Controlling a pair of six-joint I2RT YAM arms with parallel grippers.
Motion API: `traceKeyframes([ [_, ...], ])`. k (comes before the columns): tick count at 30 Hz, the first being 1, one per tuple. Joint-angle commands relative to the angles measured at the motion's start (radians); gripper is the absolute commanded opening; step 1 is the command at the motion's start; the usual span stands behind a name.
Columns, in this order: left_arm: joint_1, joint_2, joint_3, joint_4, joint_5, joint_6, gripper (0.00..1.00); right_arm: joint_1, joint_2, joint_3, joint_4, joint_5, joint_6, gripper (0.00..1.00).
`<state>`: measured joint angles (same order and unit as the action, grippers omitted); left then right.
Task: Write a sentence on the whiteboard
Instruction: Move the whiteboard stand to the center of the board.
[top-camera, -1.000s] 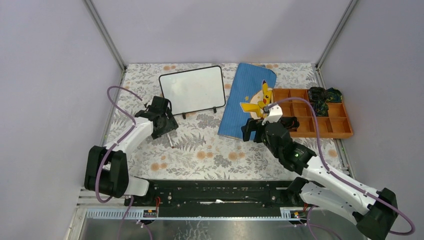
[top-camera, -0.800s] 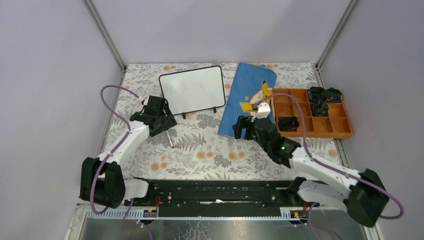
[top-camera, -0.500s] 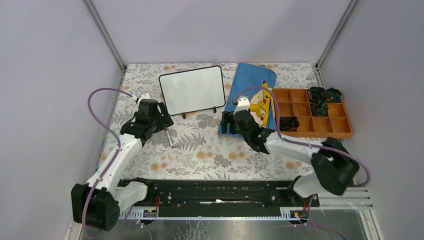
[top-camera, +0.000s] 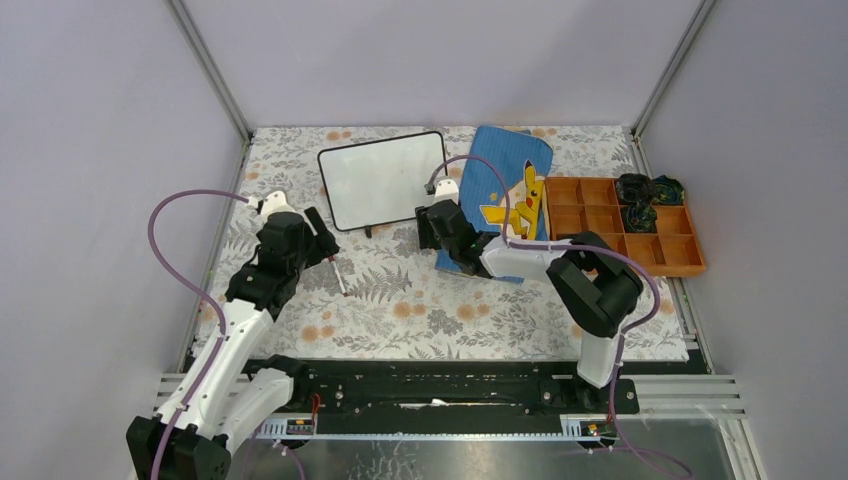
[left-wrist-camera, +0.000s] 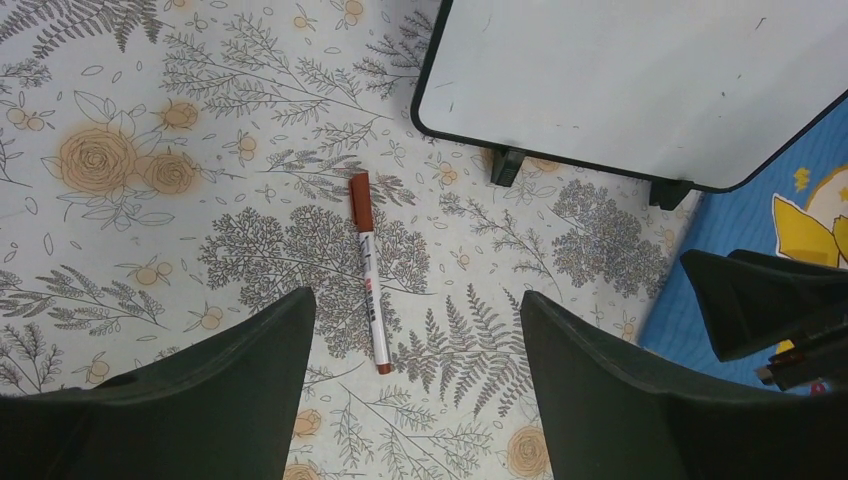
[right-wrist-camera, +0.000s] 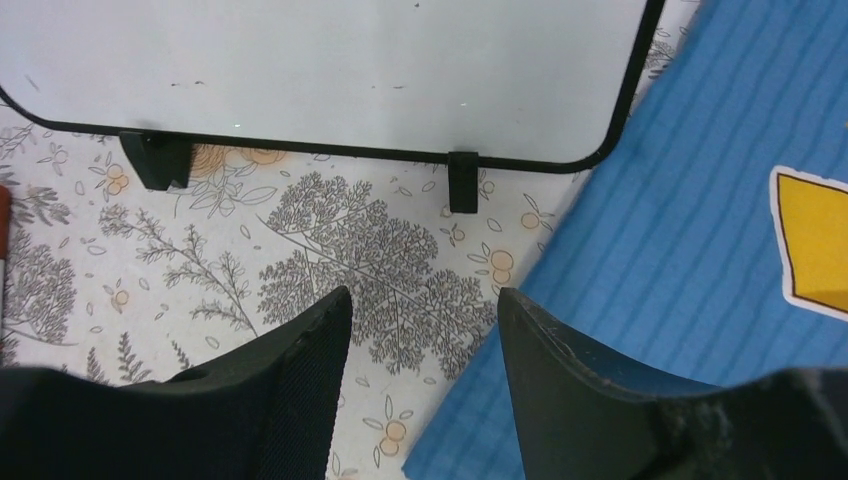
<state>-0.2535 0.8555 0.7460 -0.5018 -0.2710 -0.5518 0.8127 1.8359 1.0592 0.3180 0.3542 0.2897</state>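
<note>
The whiteboard (top-camera: 383, 180) stands tilted on two black feet at the back of the table, blank; it also shows in the left wrist view (left-wrist-camera: 640, 80) and the right wrist view (right-wrist-camera: 320, 70). A marker with a brown-red cap (top-camera: 340, 274) lies on the floral cloth in front of it (left-wrist-camera: 368, 285). My left gripper (top-camera: 320, 241) is open and empty, hovering just left of and above the marker (left-wrist-camera: 415, 300). My right gripper (top-camera: 432, 232) is open and empty (right-wrist-camera: 425, 295), near the board's right foot, over the pouch edge.
The blue Pikachu pouch (top-camera: 500, 200) lies right of the whiteboard (right-wrist-camera: 700, 250). An orange compartment tray (top-camera: 625, 250) sits at the far right with dark items (top-camera: 650, 190) in its back cells. Grey walls close the left, back and right sides.
My right gripper has swung left from beside the tray, across the pouch, to the whiteboard's right foot. My left gripper has pulled back and up, leaving the marker lying where it was.
</note>
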Motion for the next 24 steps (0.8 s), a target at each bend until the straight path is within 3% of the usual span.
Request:
traceKeyframes([
  [1, -0.006, -0.001, -0.004, 0.063, -0.032, 0.015, 0.82, -0.001, 0.05, 0.099, -0.022, 0.042, -0.01, 0.62],
  [15, -0.005, -0.003, -0.012, 0.075, 0.001, 0.008, 0.82, -0.032, 0.164, 0.169, -0.049, 0.027, 0.02, 0.62],
  [24, -0.007, -0.002, -0.013, 0.079, 0.007, 0.004, 0.82, -0.061, 0.226, 0.22, -0.046, 0.02, 0.008, 0.55],
])
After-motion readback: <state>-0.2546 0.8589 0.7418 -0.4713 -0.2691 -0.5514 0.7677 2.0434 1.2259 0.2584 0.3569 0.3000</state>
